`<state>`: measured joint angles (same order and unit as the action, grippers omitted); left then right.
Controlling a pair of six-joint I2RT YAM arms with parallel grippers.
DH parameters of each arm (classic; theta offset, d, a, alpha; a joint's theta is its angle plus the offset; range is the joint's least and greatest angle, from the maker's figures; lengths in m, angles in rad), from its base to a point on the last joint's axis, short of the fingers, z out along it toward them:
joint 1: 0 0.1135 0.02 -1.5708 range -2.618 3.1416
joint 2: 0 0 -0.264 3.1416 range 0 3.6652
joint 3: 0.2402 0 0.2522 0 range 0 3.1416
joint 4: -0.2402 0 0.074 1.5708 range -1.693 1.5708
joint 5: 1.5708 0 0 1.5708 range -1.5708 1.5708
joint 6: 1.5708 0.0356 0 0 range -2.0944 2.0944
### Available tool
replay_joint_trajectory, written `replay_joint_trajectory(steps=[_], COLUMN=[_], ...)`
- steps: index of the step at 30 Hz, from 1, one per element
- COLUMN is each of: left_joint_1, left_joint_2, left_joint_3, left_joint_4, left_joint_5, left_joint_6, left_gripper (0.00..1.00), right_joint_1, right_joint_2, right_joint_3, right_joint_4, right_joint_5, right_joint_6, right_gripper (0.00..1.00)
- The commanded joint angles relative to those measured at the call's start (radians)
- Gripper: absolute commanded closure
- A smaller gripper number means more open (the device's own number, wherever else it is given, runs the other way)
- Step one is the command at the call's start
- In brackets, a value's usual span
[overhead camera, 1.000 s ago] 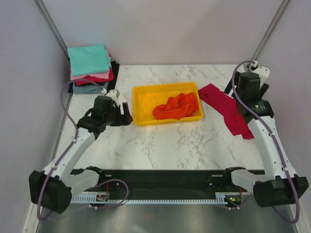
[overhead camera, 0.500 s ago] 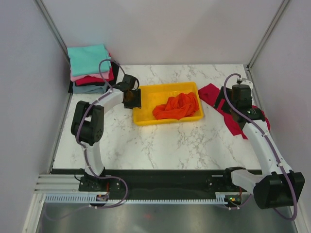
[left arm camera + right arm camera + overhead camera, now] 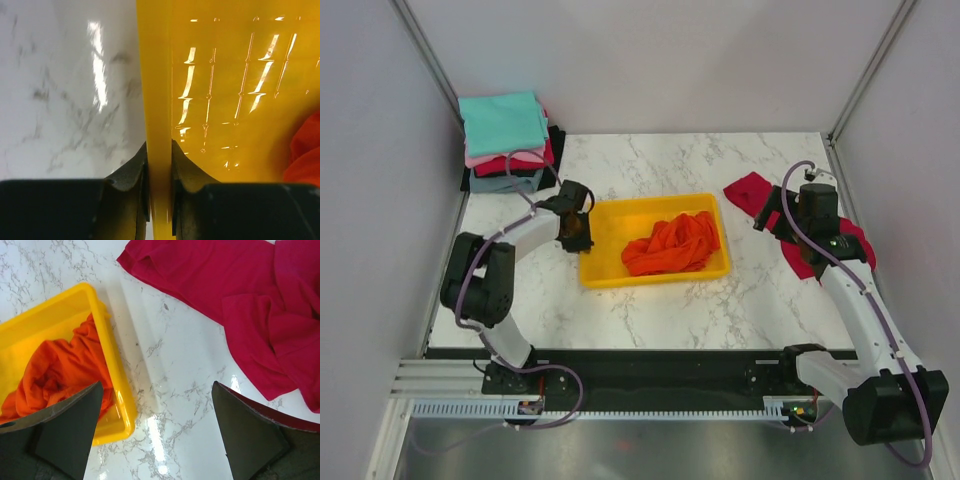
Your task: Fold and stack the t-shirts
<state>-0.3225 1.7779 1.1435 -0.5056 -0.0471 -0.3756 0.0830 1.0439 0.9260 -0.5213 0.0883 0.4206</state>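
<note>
A bright orange t-shirt (image 3: pixel 670 243) lies crumpled in the yellow tray (image 3: pixel 655 203). My left gripper (image 3: pixel 578 232) is shut on the tray's left rim (image 3: pixel 155 75), one finger inside and one outside; the orange t-shirt (image 3: pixel 305 150) shows at the right edge of that view. A crimson t-shirt (image 3: pixel 748 190) lies spread at the right, partly under my right arm. My right gripper (image 3: pixel 770 218) hangs open over bare marble (image 3: pixel 157 385) between the tray (image 3: pixel 112 365) and the crimson t-shirt (image 3: pixel 225 285), holding nothing. Several folded t-shirts (image 3: pixel 505 135), teal on top, are stacked at the back left.
Grey walls close in the table at the left, back and right. The folded stack sits in the back left corner, close behind my left arm. The marble top (image 3: pixel 660 310) runs to a black rail at the near edge.
My left gripper has closed on the tray's left rim, and the tray has slid toward the near edge and slightly left. The right gripper has shifted a little over the crimson t-shirt's edge.
</note>
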Motion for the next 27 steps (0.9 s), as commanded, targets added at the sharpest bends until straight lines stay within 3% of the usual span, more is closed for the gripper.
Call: replay_joint_trajectory(steps=[1, 5, 8, 10, 12, 16, 19, 25, 27], left_joint_1=[0.049, 0.137, 0.253, 0.27, 0.321, 0.52, 0.594, 0.836, 0.869], left_joint_2=[-0.225, -0.519, -0.76, -0.874, -0.909, -0.991, -1.022, -0.973, -0.937], left_joint_3=[-0.172, -0.368, -0.424, -0.398, -0.355, -0.364, -0.34, -0.298, -0.289], left_joint_4=[-0.065, -0.144, -0.249, -0.325, -0.387, -0.402, -0.436, -0.412, -0.41], left_joint_5=[0.016, -0.01, -0.086, -0.143, -0.192, -0.151, -0.188, -0.12, -0.103], left_joint_6=[-0.158, -0.299, -0.333, -0.373, -0.423, -0.431, -0.43, -0.272, -0.258], left_gripper=[0.98, 0.98, 0.98, 0.96, 0.97, 0.98, 0.98, 0.98, 0.98], right_joint_1=[0.0, 0.014, 0.035, 0.041, 0.044, 0.049, 0.049, 0.054, 0.054], right_joint_2=[0.002, 0.028, 0.025, 0.018, 0.015, 0.013, 0.002, -0.015, -0.015], right_joint_3=[-0.029, -0.038, -0.036, -0.035, -0.035, -0.029, -0.027, -0.038, -0.045], right_joint_4=[0.07, 0.087, 0.09, 0.092, 0.092, 0.084, 0.073, 0.063, 0.063], right_joint_5=[-0.064, -0.131, -0.145, -0.15, -0.16, -0.193, -0.199, -0.22, -0.22], right_joint_6=[0.041, 0.06, 0.061, 0.063, 0.066, 0.061, 0.053, 0.053, 0.05], right_gripper=[0.02, 0.02, 0.02, 0.02, 0.02, 0.02, 0.02, 0.02, 0.02])
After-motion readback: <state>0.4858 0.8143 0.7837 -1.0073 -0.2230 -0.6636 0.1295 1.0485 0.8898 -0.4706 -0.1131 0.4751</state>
